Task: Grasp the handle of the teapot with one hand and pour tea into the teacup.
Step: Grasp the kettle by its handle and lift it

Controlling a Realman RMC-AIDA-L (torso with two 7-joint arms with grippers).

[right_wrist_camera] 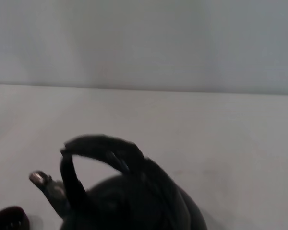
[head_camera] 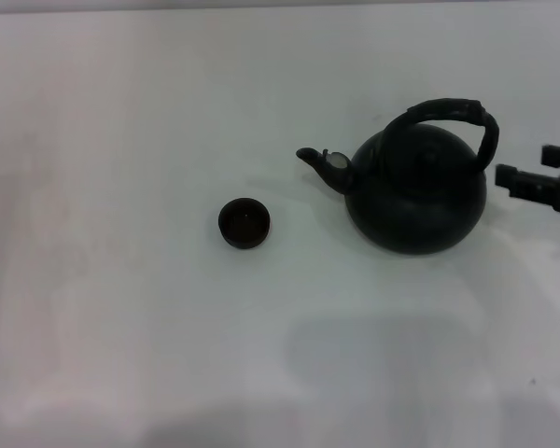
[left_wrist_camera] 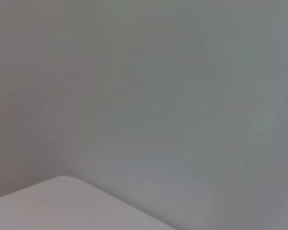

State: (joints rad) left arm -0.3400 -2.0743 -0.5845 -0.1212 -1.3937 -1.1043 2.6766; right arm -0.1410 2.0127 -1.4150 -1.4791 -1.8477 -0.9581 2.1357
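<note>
Here, teapot (head_camera: 416, 191) beside right gripper (head_camera: 539, 175) (seemingly open)

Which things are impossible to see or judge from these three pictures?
- Right gripper: head view, cut off by the right edge; only its black fingers show beside the teapot, apart from the handle.
- Left gripper: in no view; the left wrist view shows only blank surface.
- Tea level: the teapot is opaque; the teacup interior is too dark.
- Teapot base and teacup: right wrist view, cut off by the bottom edge.
</note>
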